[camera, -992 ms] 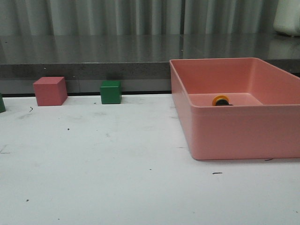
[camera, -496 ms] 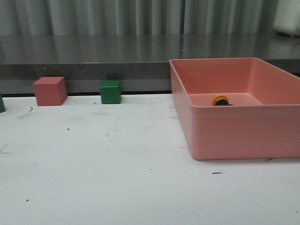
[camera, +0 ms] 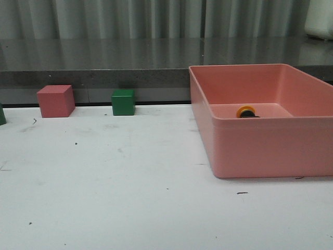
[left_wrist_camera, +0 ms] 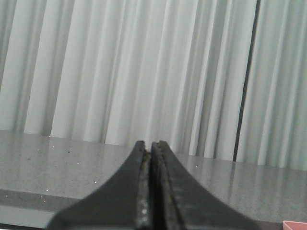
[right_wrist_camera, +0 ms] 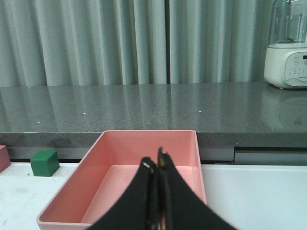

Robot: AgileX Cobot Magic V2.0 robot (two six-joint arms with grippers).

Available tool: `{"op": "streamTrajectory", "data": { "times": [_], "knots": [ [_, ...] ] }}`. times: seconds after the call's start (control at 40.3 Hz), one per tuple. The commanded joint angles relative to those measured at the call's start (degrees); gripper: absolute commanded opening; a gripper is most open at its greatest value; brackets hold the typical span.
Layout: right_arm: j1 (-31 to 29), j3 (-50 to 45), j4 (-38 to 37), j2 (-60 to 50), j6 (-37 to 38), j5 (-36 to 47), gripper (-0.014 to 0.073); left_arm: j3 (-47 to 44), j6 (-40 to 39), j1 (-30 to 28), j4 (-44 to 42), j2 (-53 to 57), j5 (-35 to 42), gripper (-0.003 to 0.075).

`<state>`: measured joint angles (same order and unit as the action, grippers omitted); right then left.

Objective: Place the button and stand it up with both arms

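Left gripper higher than right: both risen, closed, clear of button [camera: 245, 111].

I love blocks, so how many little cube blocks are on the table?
2 whole ones: a pink cube at the table's back left, and a green cube to its right. A dark green bit at the left edge may be a third, mostly cut off.

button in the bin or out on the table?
In. The button's yellow cap shows above the front wall, inside the pink bin.
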<state>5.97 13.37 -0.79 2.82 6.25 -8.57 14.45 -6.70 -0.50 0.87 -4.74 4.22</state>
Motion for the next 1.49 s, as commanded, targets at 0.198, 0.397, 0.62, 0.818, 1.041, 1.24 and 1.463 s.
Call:
{"op": "streamTrajectory", "data": {
  "times": [0.198,0.397,0.62,0.818,1.041,1.24,1.463],
  "knots": [
    [0.0,17.5,2.3,20.3,-0.5,-10.8,-0.006,15.8,-0.4,0.0,-0.5,-20.4,-14.7,-0.002],
    [0.0,18.9,2.3,23.5,-0.5,-12.1,-0.0055,15.9,-0.4,0.0,-0.5,-22.0,-15.1,-0.0019],
    [0.0,18.9,2.2,23.5,-0.5,-12.0,0.0293,15.9,-0.4,0.0,-0.5,-22.0,-15.1,0.0329],
    [0.0,18.9,2.2,23.7,-0.5,-10.1,0.0658,15.9,-0.4,0.0,-0.5,-22.0,-15.1,0.0662],
    [0.0,22.3,2.8,35.8,-0.5,-9.1,0.0645,15.9,-0.4,0.0,-0.5,-22.0,-15.1,0.0659],
    [0.1,32.4,6.4,54.8,-0.5,-9.8,0.0645,15.9,-0.4,0.0,-0.5,-22.0,-15.1,0.0659],
    [5.0,49.5,8.0,75.1,-0.6,-22.2,0.0645,15.9,-0.4,0.0,-0.5,-22.0,-15.1,0.0659]
  ]
}}
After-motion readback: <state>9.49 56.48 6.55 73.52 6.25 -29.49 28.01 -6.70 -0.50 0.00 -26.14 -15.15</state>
